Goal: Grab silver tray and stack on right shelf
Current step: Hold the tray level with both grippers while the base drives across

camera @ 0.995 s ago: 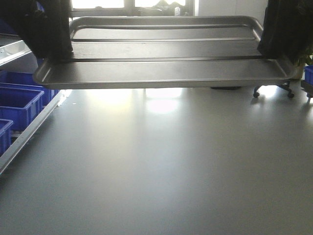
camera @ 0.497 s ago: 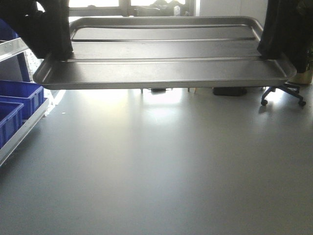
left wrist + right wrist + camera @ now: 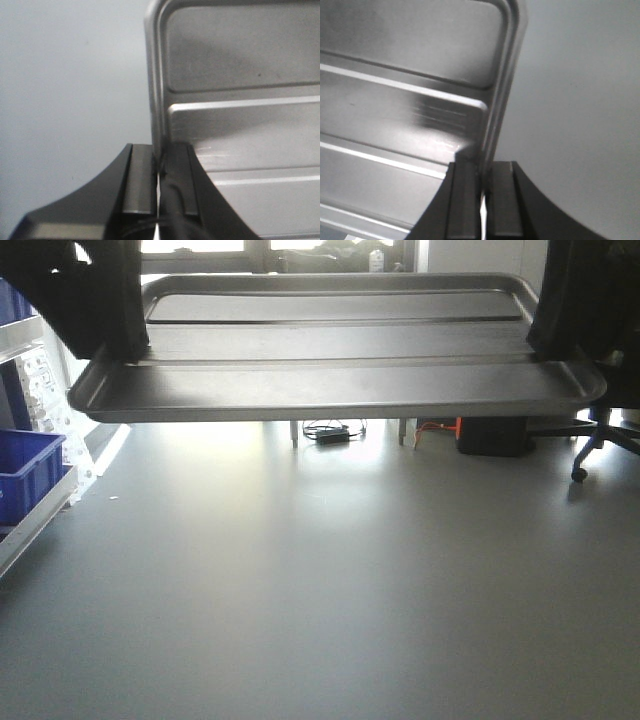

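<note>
Above the grey floor [image 3: 330,580], the silver tray [image 3: 340,380] hangs level between both arms. Carrying it to the right shelf, not in view here, likely calls for keeping both ends at one height and the arms moving together so neither rim slips. The left gripper [image 3: 159,160] pinches the tray's left rim, the right gripper [image 3: 482,172] its right rim.

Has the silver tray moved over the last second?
Yes. The silver tray keeps its place in frame, but the blue bin has slid left and the office chair right and down, so tray and camera have advanced together.
</note>
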`<action>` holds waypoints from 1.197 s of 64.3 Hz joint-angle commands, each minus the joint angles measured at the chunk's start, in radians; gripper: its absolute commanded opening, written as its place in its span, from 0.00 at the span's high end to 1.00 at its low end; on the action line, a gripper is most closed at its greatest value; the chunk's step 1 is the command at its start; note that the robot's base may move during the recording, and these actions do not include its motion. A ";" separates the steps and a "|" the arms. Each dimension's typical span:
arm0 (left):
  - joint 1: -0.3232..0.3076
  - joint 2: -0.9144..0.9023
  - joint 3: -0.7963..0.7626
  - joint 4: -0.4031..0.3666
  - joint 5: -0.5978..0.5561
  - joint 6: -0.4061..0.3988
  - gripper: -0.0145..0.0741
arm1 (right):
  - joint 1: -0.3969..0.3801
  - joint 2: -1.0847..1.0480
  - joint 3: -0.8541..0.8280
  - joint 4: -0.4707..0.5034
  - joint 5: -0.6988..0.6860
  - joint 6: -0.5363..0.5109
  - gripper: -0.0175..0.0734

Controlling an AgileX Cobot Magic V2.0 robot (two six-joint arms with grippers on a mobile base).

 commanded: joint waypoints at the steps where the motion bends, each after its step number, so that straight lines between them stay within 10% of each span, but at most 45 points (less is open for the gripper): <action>1: -0.014 -0.037 -0.025 0.008 -0.018 0.030 0.95 | 0.001 -0.032 -0.032 -0.017 -0.075 -0.027 0.75; 77: -0.014 -0.037 -0.025 0.011 -0.022 0.030 0.95 | 0.001 -0.031 -0.032 -0.017 -0.075 -0.027 0.75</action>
